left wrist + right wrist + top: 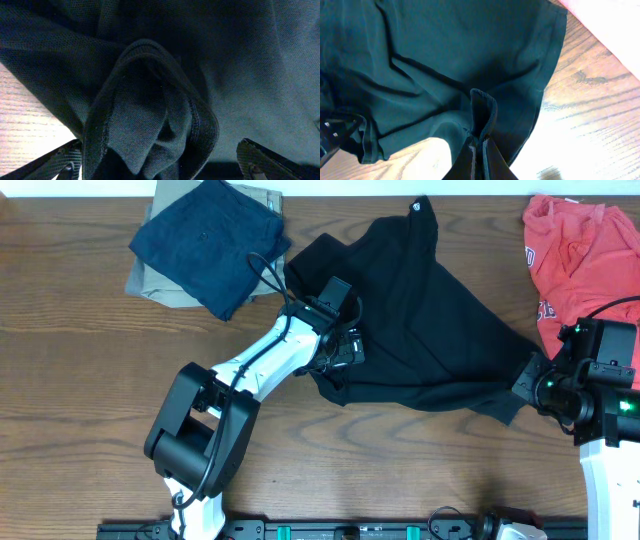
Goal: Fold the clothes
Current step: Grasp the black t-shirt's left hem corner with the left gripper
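Clothes (430,320), diagonal long axis, collar pointing away

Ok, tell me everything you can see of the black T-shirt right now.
The black T-shirt is soft, fine-knit fabric, lying crumpled and unfolded across the middle of the wooden table. A small white mark shows at its far tip. A stitched, hemmed edge bunches up between the wide-open fingers of the left gripper, which is not clamped on it. The right gripper is shut on a pinched fold at the shirt's near right edge.
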